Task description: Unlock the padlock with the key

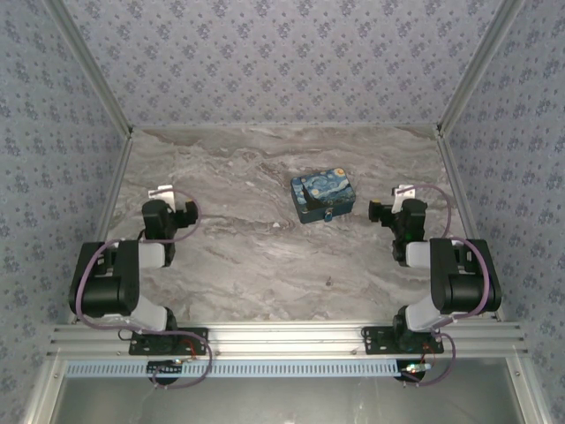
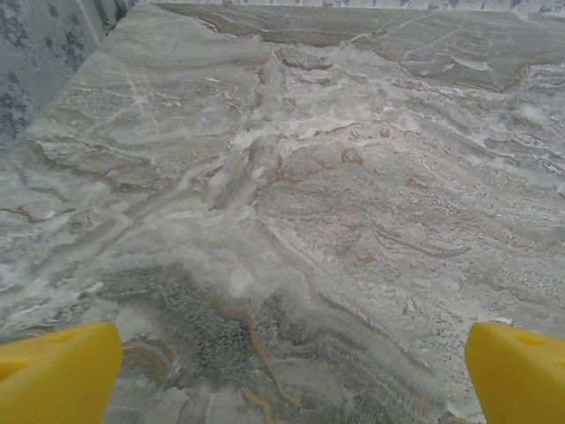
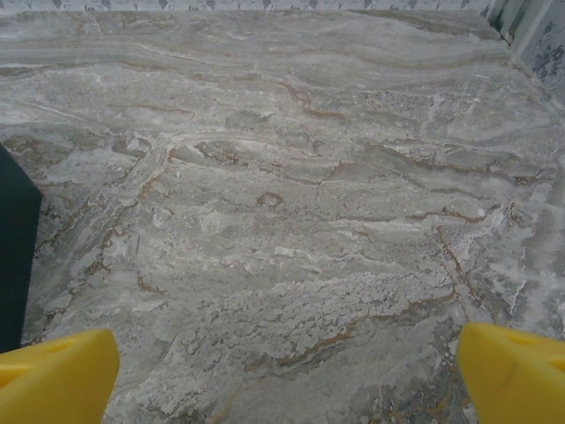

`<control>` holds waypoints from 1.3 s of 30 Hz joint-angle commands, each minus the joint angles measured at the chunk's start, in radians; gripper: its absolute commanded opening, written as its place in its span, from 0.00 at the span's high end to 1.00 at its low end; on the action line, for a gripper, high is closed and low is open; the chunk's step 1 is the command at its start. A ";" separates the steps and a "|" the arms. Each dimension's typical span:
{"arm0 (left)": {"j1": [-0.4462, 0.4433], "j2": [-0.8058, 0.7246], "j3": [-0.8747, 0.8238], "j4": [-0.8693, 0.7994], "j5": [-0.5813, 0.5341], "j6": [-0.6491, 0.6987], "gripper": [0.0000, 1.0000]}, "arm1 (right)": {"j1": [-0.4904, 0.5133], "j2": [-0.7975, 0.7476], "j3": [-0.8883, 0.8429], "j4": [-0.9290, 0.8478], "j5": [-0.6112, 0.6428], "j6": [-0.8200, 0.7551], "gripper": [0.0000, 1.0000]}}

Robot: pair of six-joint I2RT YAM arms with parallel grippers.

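Note:
The tiny teal padlock point(image 1: 328, 215) sits at the near edge of the blue-and-yellow painted box point(image 1: 321, 192), right of the table's middle. The key point(image 1: 329, 283) is a dark speck on the marble nearer the arms. My left gripper point(image 1: 163, 193) is moving at the left side, far from both. My right gripper point(image 1: 402, 193) is just right of the box. In the left wrist view the gripper point(image 2: 291, 380) is open, its yellow fingertips point(image 2: 57, 371) wide apart over bare marble. The right wrist view has the gripper point(image 3: 287, 380) open the same way, fingertips point(image 3: 512, 371) at the frame's corners.
A dark edge of the box point(image 3: 13, 256) shows at the left border of the right wrist view. Patterned walls and metal frame rails point(image 1: 97, 75) close in the marble table point(image 1: 265, 256) on three sides.

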 commanded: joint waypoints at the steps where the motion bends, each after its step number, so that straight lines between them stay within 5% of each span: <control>1: 0.007 -0.129 0.019 -0.081 -0.027 -0.018 0.00 | -0.027 -0.070 0.089 -0.188 -0.041 0.037 0.00; 8: 0.004 -0.396 0.103 -0.416 0.056 -0.190 0.01 | 0.017 -0.284 0.218 -0.565 -0.086 0.118 0.00; 14: -0.031 -0.506 0.161 -0.692 0.213 -0.433 0.00 | 0.218 -0.484 0.308 -0.982 -0.048 0.281 0.05; 22: -0.313 -0.634 0.058 -0.756 0.282 -0.586 0.00 | 0.566 -0.629 0.335 -1.458 -0.039 0.676 0.23; 28: -0.506 -0.613 -0.050 -0.580 0.239 -0.714 0.01 | 0.779 -0.574 0.255 -1.476 -0.026 0.767 0.30; 39: -0.590 -0.461 -0.007 -0.526 0.252 -0.688 0.01 | 0.845 -0.293 0.284 -1.401 -0.040 0.683 0.47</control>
